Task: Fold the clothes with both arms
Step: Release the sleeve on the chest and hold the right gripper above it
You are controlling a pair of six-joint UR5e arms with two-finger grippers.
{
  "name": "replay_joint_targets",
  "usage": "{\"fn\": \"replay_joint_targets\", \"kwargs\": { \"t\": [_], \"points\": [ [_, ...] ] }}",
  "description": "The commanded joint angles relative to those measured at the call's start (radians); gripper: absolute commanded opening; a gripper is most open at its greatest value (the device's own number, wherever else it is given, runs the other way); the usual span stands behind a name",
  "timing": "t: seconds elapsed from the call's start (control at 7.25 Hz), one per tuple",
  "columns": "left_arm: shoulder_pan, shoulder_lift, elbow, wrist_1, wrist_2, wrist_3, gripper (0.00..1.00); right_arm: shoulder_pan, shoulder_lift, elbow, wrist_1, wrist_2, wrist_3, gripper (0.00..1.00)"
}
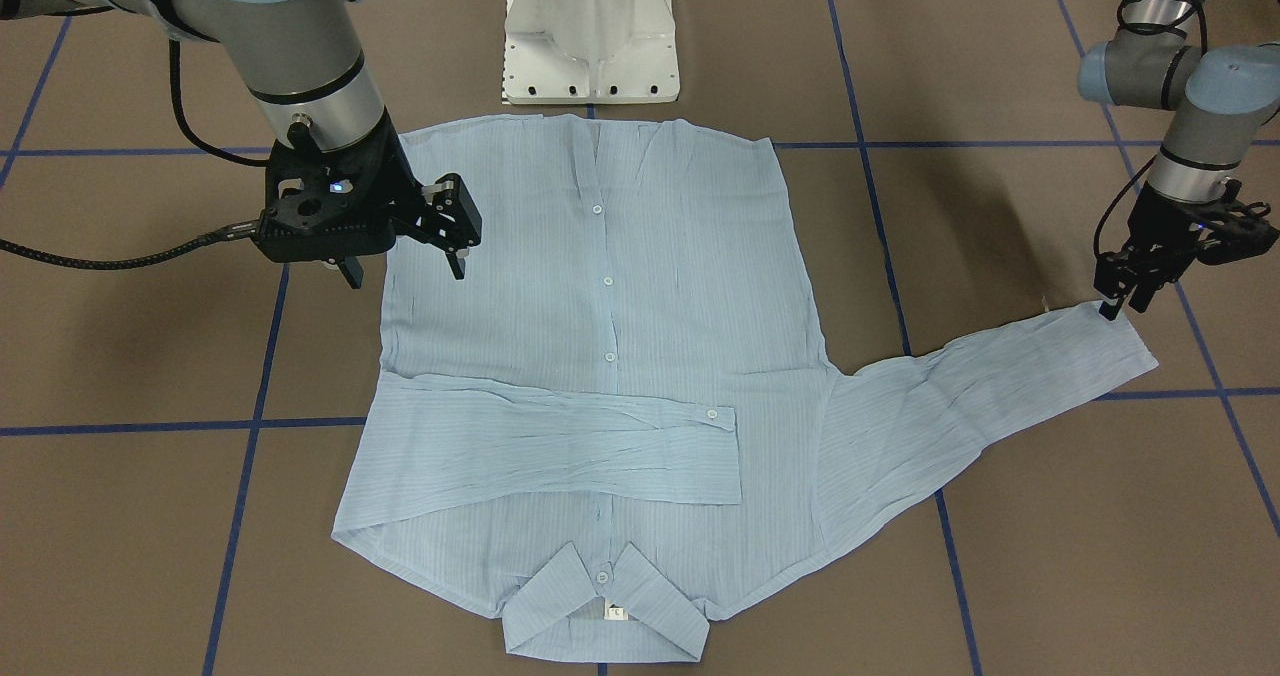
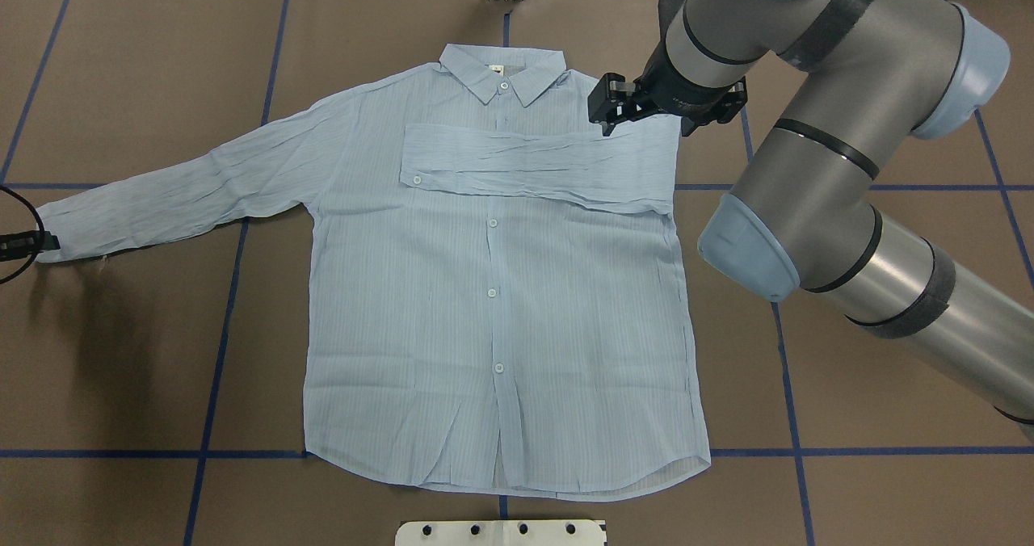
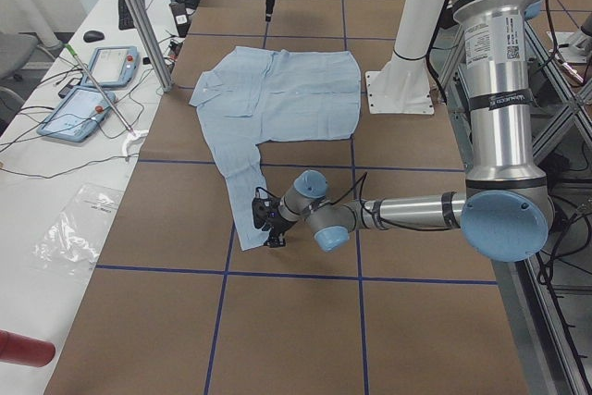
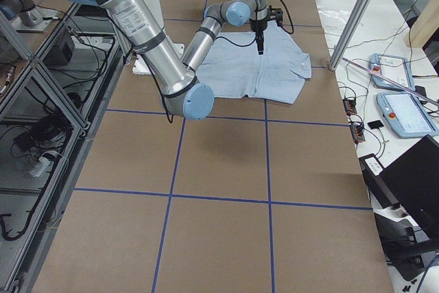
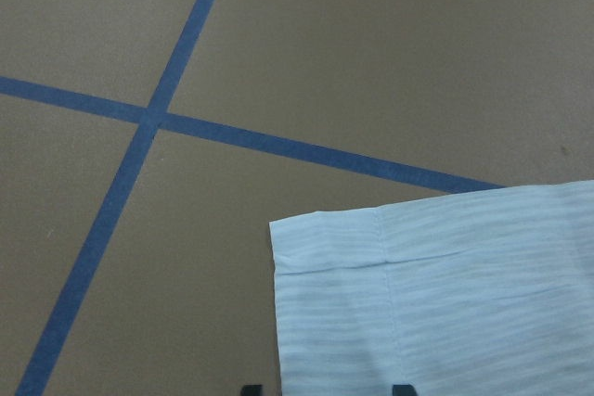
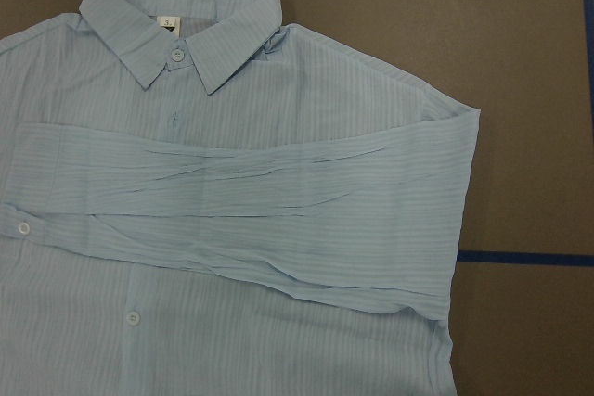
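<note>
One light blue, finely striped long-sleeved button-up shirt (image 2: 493, 287) lies flat, buttoned and front up on the brown paper-covered surface (image 2: 775, 497), which is crossed by blue tape lines (image 5: 186, 44). Seen from overhead, its collar (image 2: 501, 73) points to 12 o'clock and its hem to 6. The sleeve from the 3 o'clock side (image 2: 533, 166) already lies folded across the chest, its cuff ending past the button line, which narrows that side of the garment. The other sleeve (image 2: 178, 199) stretches out flat toward 9 o'clock.

The black two-finger left hand (image 1: 1122, 306) sits low at that sleeve's cuff (image 5: 418, 294). Its wrist camera shows the fingertips (image 5: 401, 389) apart, with the cuff's edge between them and nothing pinched. I judge it is placed to take the cuff and carry it across to match the first sleeve. The black right hand (image 1: 404, 268) appears to hang above the shoulder at about 1 o'clock, fingers spread wide and empty, probably so as not to disturb the finished fold. Cloth this thin slips easily, so a shallow bite on the cuff could lose it midway.
</note>
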Motion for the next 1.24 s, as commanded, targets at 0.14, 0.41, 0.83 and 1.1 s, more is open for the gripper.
{"fn": "replay_joint_targets", "kwargs": {
  "t": [0.14,0.41,0.83,1.1],
  "points": [
    [0.010,0.006,0.000,0.000,0.000,0.000,0.52,0.000,-0.001,0.004,0.002,0.000,0.000,1.00],
    [0.015,0.008,0.000,0.000,0.000,0.000,0.49,0.000,-0.001,0.004,0.002,-0.002,0.000,1.00],
    [0.015,0.014,-0.011,0.000,0.000,0.003,0.17,0.002,-0.001,0.007,0.002,0.003,0.000,1.00],
    [0.015,0.014,-0.016,0.000,-0.002,0.006,0.00,0.003,-0.010,0.021,0.004,0.006,0.000,1.00]
  ]
}}
